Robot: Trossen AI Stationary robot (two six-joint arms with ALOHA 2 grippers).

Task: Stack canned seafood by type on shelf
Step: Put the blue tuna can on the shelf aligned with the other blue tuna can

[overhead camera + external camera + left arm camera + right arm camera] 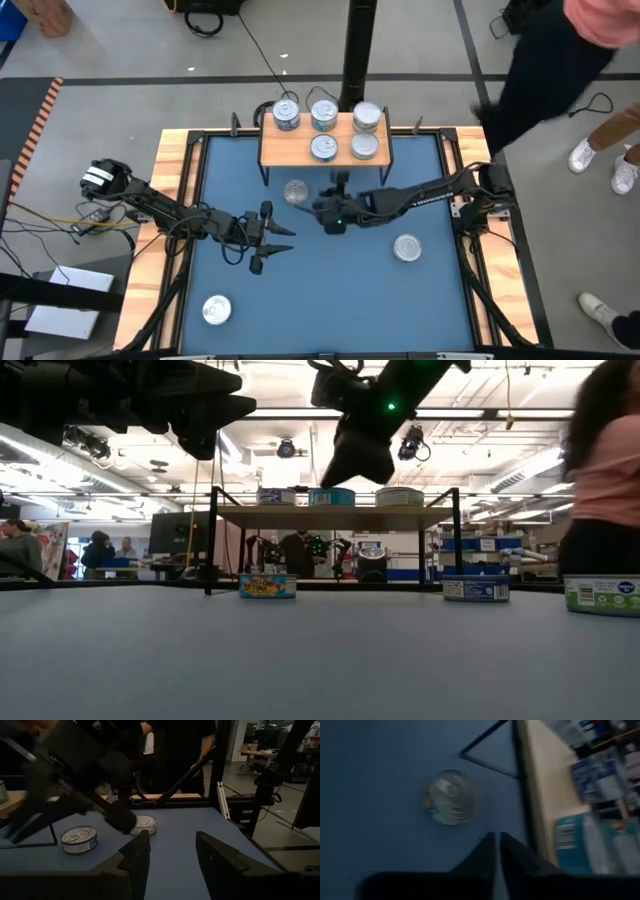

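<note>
shiny metal tins [324, 117] (silver tops), light-wood shelf [340, 150]

No readable text anywhere. Low view: the tins on the mat carry printed side labels, a yellow-and-blue one [267, 587], a blue-and-white one [475, 589] and a green-and-white one [602, 595], lettering too small to make out. Tins on the shelf [335, 517] likewise illegible. Right wrist view: a blue label [568, 842], blurred, unreadable.
</note>
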